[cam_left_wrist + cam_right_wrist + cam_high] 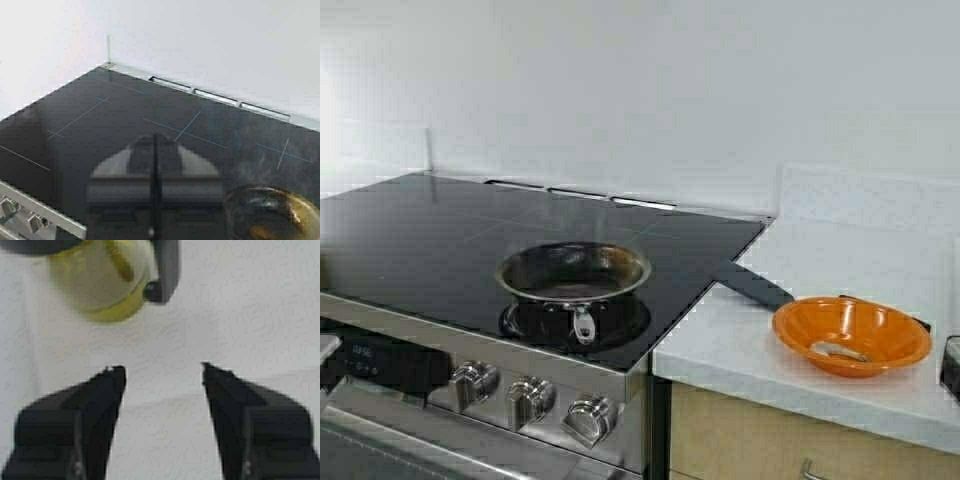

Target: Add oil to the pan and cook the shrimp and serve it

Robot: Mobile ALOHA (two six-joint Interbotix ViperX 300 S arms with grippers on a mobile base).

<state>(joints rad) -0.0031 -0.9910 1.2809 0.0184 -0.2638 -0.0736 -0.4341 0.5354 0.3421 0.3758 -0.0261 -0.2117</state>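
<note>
The steel pan [572, 272] sits on the front burner of the black cooktop, its dark inside bare and its handle loop pointing at the knobs. It also shows in the left wrist view [272, 215], with a faint haze above it. The pale shrimp [838, 351] lies in the orange bowl [880, 325] on the white counter. My left gripper [154, 141] is shut and empty, above the cooktop beside the pan. My right gripper [162, 369] is open and empty above the counter. The oil jug [100, 285], with yellow-green oil and a black handle, stands just ahead of it.
A black utensil handle [755, 285] lies from the cooktop's edge onto the counter [740, 345], reaching behind the bowl. Three oven knobs [530, 398] line the stove front. A dark thing [951, 368] shows at the right edge. A white wall stands behind.
</note>
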